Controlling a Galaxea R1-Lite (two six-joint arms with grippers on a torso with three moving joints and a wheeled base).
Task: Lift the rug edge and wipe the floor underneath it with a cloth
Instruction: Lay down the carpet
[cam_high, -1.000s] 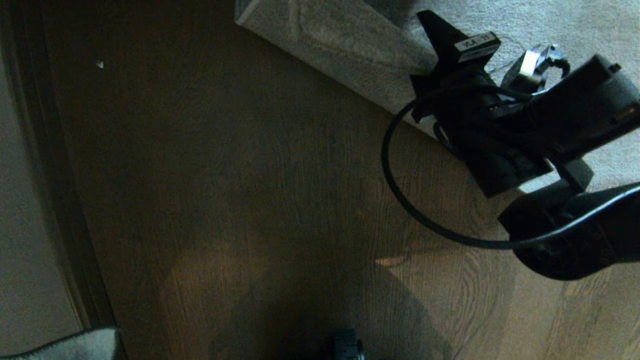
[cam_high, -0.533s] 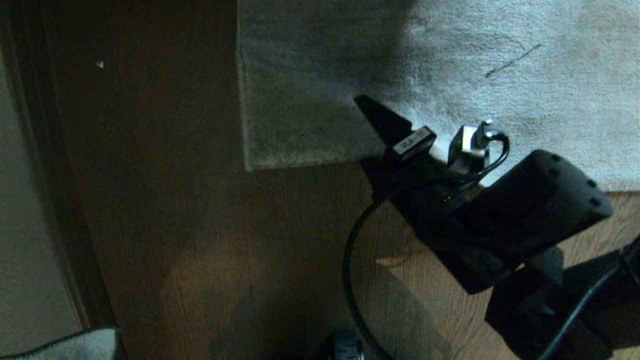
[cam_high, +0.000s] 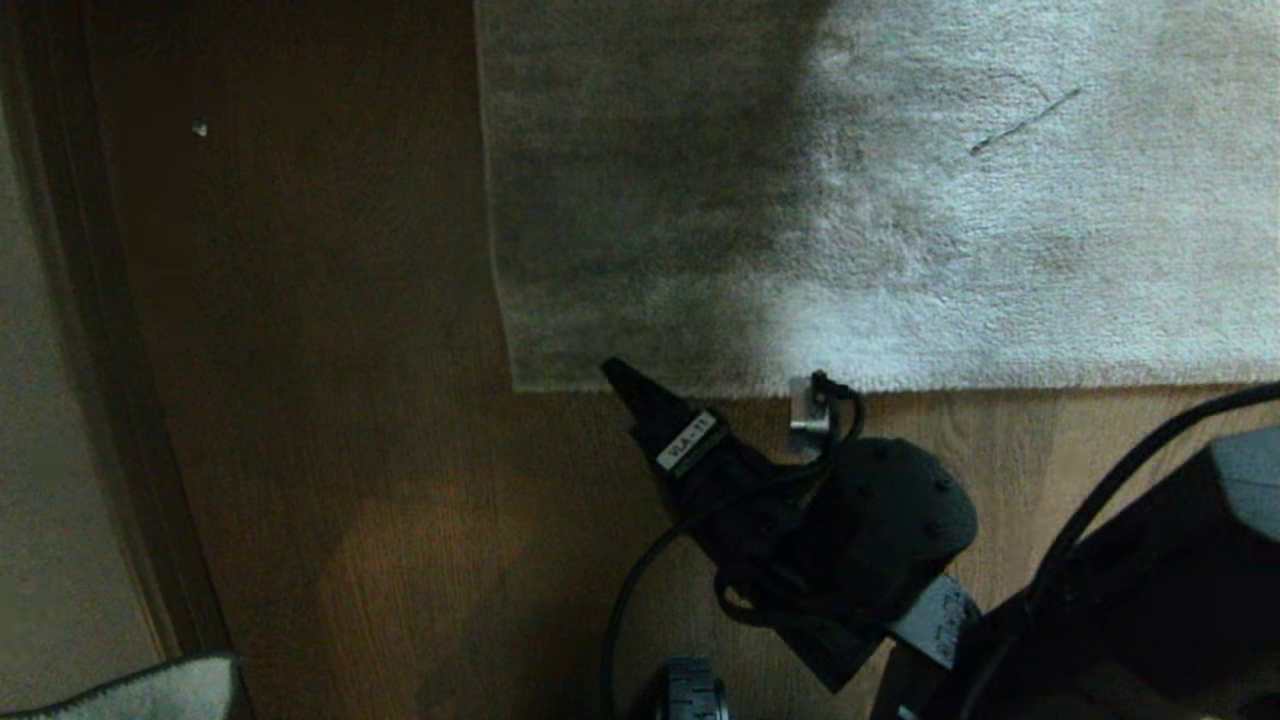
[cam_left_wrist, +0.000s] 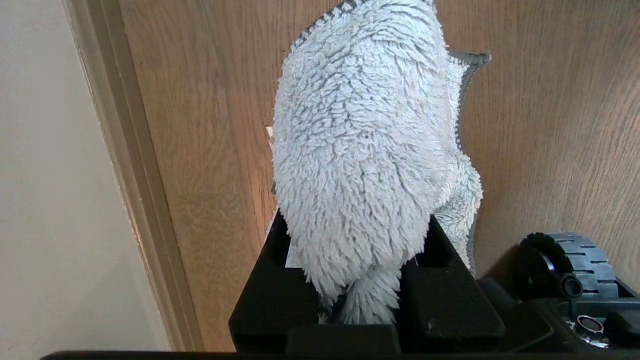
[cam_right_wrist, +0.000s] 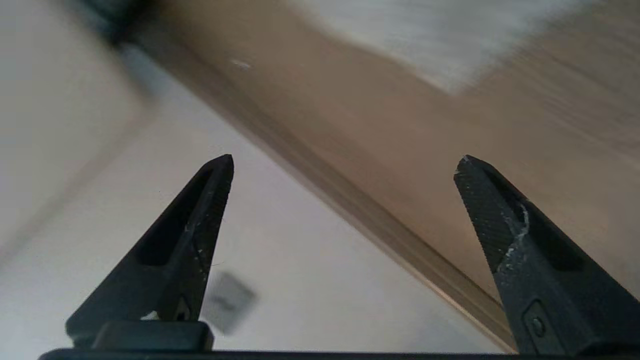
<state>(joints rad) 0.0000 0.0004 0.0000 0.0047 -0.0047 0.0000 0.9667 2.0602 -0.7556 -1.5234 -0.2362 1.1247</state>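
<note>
The grey-beige rug (cam_high: 900, 200) lies flat on the brown wooden floor (cam_high: 350, 450). The rug edge (cam_high: 1000, 385) runs across the head view and ends in a square corner (cam_high: 518, 385). My right gripper (cam_right_wrist: 345, 160) hovers over the floor just on the near side of that edge, open, with nothing between its fingers; one black finger (cam_high: 655, 415) points at the rug corner. In the left wrist view my left gripper (cam_left_wrist: 357, 235) is shut on the fluffy pale grey-blue cloth (cam_left_wrist: 365, 150), which hangs over the floor. A bit of the cloth (cam_high: 150, 690) shows at the head view's lower left.
A pale wall with a skirting board (cam_high: 60, 400) runs along the left side. A wheel of my base (cam_high: 695, 690) sits at the bottom edge, also the wheel (cam_left_wrist: 565, 260) beside the cloth. A small white speck (cam_high: 200, 128) lies on the floor.
The rug corner, held up and folded back a second ago, has dropped flat on the floor. My right gripper opened, let it go and drew back toward the near side.
</note>
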